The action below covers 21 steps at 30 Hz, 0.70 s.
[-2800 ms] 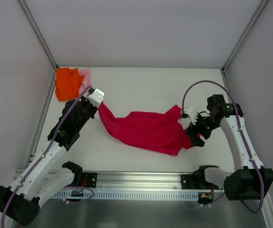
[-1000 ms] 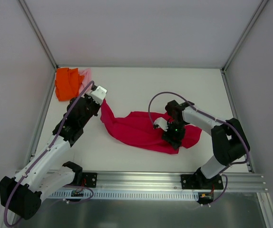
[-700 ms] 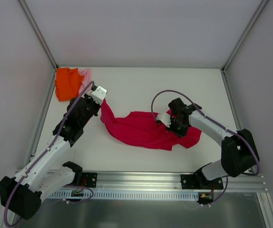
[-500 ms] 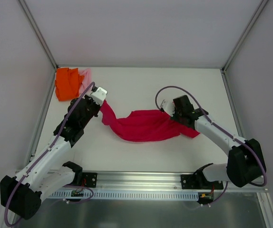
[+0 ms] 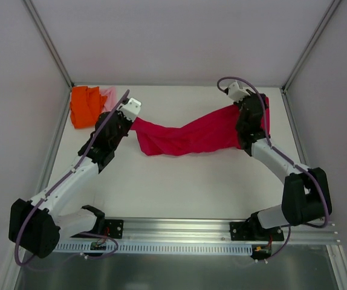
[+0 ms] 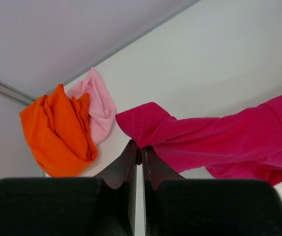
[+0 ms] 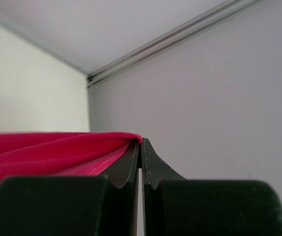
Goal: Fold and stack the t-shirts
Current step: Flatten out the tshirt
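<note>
Now | left jaws: pinching crimson t-shirt [image 5: 185, 136] edge | right jaws: pinching its other end (stretched between)

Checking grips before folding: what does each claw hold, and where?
Both pinch the crimson t-shirt: left claw at one end, right claw at the opposite end.

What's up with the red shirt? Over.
Left gripper and right gripper shut on red shirt. Shirt stretched between them. Orange shirt and pink shirt bunched in far-left corner, out of way.
</note>
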### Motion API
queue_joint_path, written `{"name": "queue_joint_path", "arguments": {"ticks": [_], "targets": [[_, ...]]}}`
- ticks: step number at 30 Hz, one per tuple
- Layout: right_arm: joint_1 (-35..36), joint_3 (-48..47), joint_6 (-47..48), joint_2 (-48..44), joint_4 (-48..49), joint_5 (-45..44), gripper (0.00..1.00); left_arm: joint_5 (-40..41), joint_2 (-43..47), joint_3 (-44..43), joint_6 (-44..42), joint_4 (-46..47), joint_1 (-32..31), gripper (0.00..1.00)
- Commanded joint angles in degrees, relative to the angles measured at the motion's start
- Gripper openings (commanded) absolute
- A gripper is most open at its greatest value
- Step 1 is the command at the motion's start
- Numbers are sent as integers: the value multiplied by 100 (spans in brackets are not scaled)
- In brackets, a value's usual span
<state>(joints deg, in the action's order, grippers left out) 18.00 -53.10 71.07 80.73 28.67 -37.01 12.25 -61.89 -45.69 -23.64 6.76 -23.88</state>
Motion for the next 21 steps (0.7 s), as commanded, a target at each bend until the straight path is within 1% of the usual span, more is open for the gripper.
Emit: {"name": "queue_joint_path", "arguments": {"ticks": [1,3,4,6,7,8,12,15,19,21], "targets": [[-51,-253,1187,477,3136,-613,1,497,-437,-466,-115,808,68,0],[-42,-245,1697,706,3993,-675,1,690,-657,-511,-115,1027,76,0],[-51,-236,2144,803,4711,-667,1,708,-693,-537,-106,1211,76,0],[-51,-218,2533,1058,5357,-641,1,735,-719,-555,-88,1344,76,0],[-42,-192,2787,1094,5830,-606,1,778,-711,-598,-88,1449,76,0],[-42,-174,2833,1103,5904,-588,1,822,-702,-642,-97,1477,85,0],[-60,-314,2667,857,5625,-816,1,893,-597,-836,-18,1530,103,0],[-60,-560,2412,603,4844,-965,1,867,-412,-985,35,1486,103,0],[-68,-903,2263,216,4324,-1097,1,884,-8,-1003,-9,1494,103,0],[-86,-1062,2166,-48,3894,-1185,1,893,255,-1056,-36,1442,103,0]]}}
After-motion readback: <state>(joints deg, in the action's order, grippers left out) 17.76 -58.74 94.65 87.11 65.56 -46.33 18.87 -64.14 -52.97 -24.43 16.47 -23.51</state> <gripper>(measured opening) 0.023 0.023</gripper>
